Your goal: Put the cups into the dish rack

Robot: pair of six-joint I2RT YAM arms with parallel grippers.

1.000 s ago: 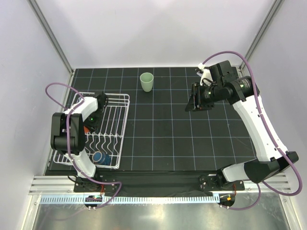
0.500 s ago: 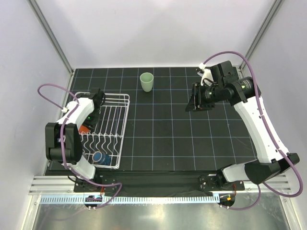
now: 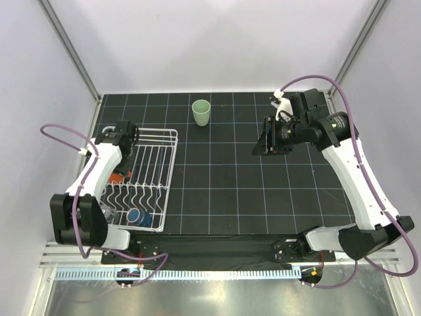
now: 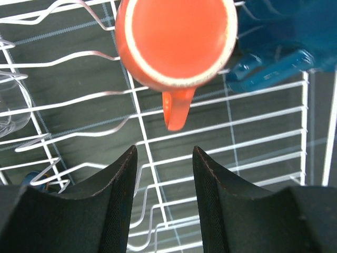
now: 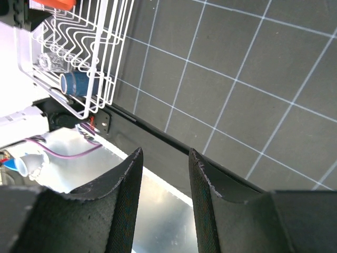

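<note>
While the orange mug [image 4: 176,37] rested in the dish rack [image 3: 158,130], its handle pointing at the parted, empty jaws of the left gripper [image 4: 164,153], backing straight off the tines [image 3: 138,193] looked wisest; the pale green tumbler [image 3: 201,112] stood on the counter [image 3: 263,191], apart from the right gripper [image 5: 165,153], whose jaws were also parted and empty.

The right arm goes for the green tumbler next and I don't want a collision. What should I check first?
1. Right gripper empty: ok, jaws apart.
2. Green tumbler upright on the mat: ok.
3. Mat between them bare: ok.
4. Left gripper off the orange mug: ok, open, not touching it.
5. Dish rack has free tines: ok.
</note>
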